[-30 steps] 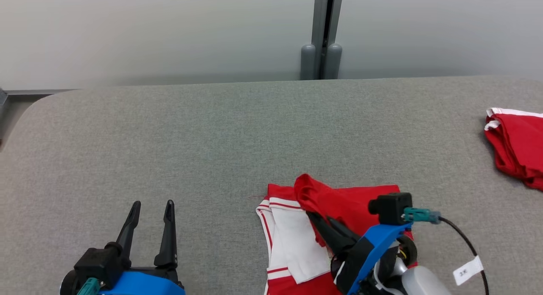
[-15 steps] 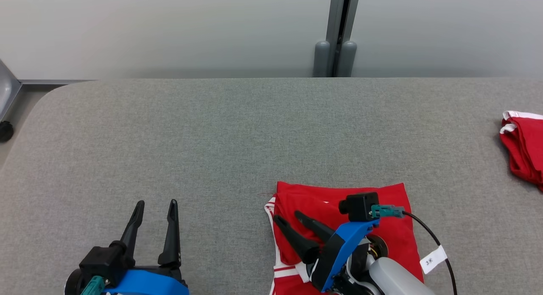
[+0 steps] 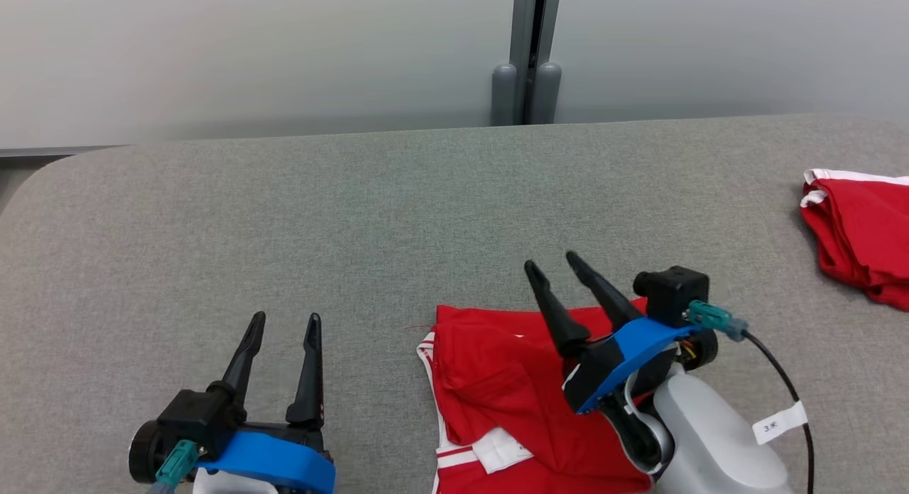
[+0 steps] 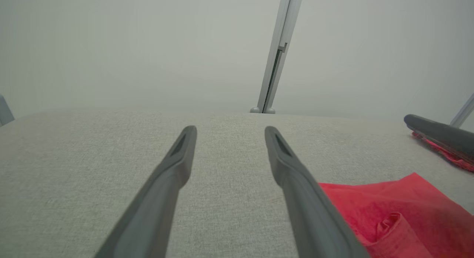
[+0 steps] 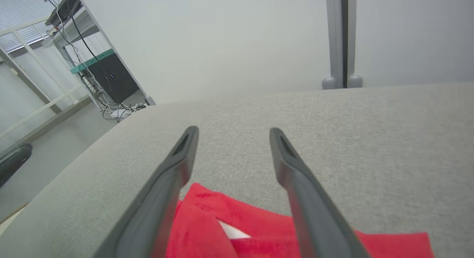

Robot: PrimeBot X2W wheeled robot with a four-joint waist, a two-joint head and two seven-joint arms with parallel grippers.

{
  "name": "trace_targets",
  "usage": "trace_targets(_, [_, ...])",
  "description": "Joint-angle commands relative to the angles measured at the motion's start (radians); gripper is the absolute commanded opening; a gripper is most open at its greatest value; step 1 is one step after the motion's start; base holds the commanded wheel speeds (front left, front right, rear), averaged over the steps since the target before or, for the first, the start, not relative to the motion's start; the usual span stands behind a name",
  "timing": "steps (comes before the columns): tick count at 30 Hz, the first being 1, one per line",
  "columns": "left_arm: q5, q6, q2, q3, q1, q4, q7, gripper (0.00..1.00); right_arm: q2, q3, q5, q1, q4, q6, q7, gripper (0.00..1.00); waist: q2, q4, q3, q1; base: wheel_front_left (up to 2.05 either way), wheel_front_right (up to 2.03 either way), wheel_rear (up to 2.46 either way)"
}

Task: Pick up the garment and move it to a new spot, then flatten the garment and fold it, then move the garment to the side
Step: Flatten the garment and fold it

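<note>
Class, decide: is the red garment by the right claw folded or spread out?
Folded: the red garment lies doubled over, white-striped layers showing under its red top.

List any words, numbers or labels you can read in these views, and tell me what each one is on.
"3" followed by one more character, too small and blurred to read: on the white tag hanging behind the right gripper.
Red garment: white trim, no readable print or label.
No other text can be read in the head view or either wrist view.
</note>
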Motion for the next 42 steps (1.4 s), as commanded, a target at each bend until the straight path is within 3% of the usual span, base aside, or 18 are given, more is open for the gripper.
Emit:
trace_targets(1, [0.009, -0.004, -0.002, -0.006, -0.016, 0.003, -0.005, 1.00, -0.002, -0.023, -0.027, 0.006, -0.011, 0.000, -0.009, 1.00, 0.0000, -0.005, -0.002, 0.0000, 0.00, 0.00, 0.00])
trace_targets(6, [0.016, -0.004, -0.011, -0.015, -0.031, 0.018, -0.005, 1.00, -0.021, -0.126, -0.175, 0.061, -0.079, 0.000, -0.016, 1.00, 0.0000, -0.017, -0.004, 0.0000, 0.00, 0.00, 0.00])
trace_targets(12, [0.015, -0.010, -0.016, -0.024, -0.028, 0.028, -0.005, 1.00, -0.042, -0.110, -0.289, 0.162, -0.139, 0.000, 0.037, 1.00, 0.0000, -0.009, 0.003, 0.0000, 0.00, 0.00, 0.00])
trace_targets(13, [0.015, -0.010, -0.017, -0.023, -0.028, 0.029, -0.005, 1.00, -0.043, -0.099, -0.293, 0.180, -0.143, 0.000, 0.042, 0.84, 0.0000, -0.005, 0.005, 0.0000, 0.00, 0.00, 0.00])
trace_targets(14, [0.014, -0.010, -0.017, -0.021, -0.026, 0.029, -0.005, 1.00, -0.049, -0.085, -0.299, 0.192, -0.145, 0.000, 0.044, 0.49, 0.0000, -0.002, 0.007, 0.0000, 0.00, 0.00, 0.00])
trace_targets(15, [0.013, -0.010, -0.015, -0.019, -0.025, 0.030, -0.005, 1.00, -0.061, -0.069, -0.311, 0.202, -0.146, 0.000, 0.045, 0.39, 0.0000, 0.002, 0.009, 0.0000, 0.00, 0.00, 0.00])
trace_targets(23, [0.012, -0.005, -0.009, -0.003, -0.016, 0.029, -0.005, 1.00, -0.090, -0.021, -0.363, 0.253, -0.099, 0.000, 0.000, 0.00, 0.0000, 0.030, 0.017, 0.0000, 0.00, 0.00, 0.00])
trace_targets(32, [0.008, 0.002, 0.001, 0.013, -0.003, 0.019, -0.006, 1.00, -0.074, 0.023, -0.366, 0.227, -0.032, 0.000, -0.015, 0.00, 0.0000, 0.039, 0.021, 0.0000, 0.00, 0.00, 0.00])
trace_targets(42, [0.011, 0.000, -0.002, 0.015, -0.008, 0.019, -0.006, 1.00, -0.040, 0.232, -0.330, 0.165, 0.031, 0.000, -0.033, 0.00, 0.0000, 0.050, 0.023, 0.0000, 0.00, 0.00, 0.00])
